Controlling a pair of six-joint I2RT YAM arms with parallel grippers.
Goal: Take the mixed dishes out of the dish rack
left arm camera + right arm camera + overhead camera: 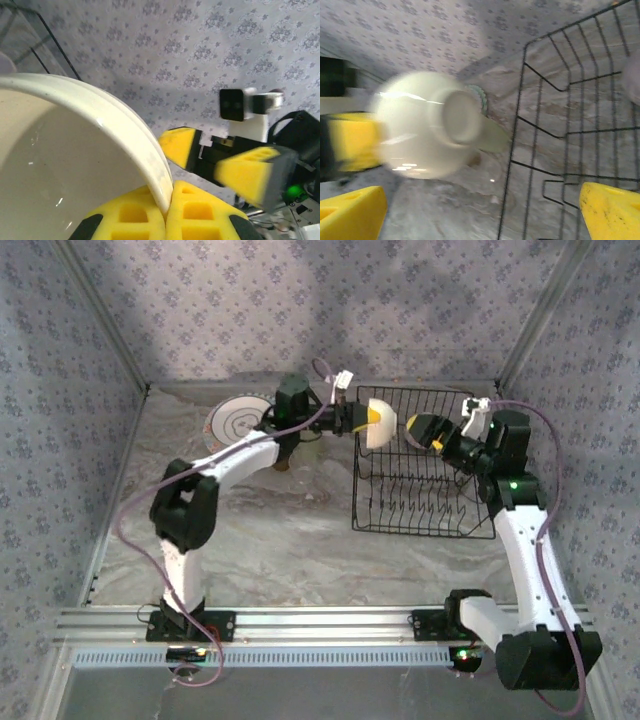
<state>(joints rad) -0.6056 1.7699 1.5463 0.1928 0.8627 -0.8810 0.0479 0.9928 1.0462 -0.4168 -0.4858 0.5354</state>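
Nearest the camera, a ridged aluminium rail (pixel 320 622) with both arm bases bolted on, then a marbled grey tabletop (pixel 280 540) stretching back. Bit further in, on the right half: black wire rectangular dish rack (pixel 425 512) sitting flat on the table, rows of upright tines showing along its floor. Up over the rack's far left corner, a glossy cream round bowl (pixel 385 428) hanging in the air, tipped on its side, foot pointing toward the right arm. Clamped by the rim, one yellow foam pad inside and one outside, courtesy of the left gripper (pixel 167 212). Looks like a proper pinch, pads squeezed right up on the edge. Glossy inside of the bowl facing the left wrist camera, just a few highlights in there. Just beside it on the right, above the rack, the right gripper (pixel 430 435) with jaws spread wide, holding nothing, close to the bowl but not touching. Further back on the left, a white round plate with grey rings (pixel 237 423) lying flat on the table, well apart from the rack, partly tucked under the left arm. Behind everything, floral wallpaper walls (pixel 330 300).
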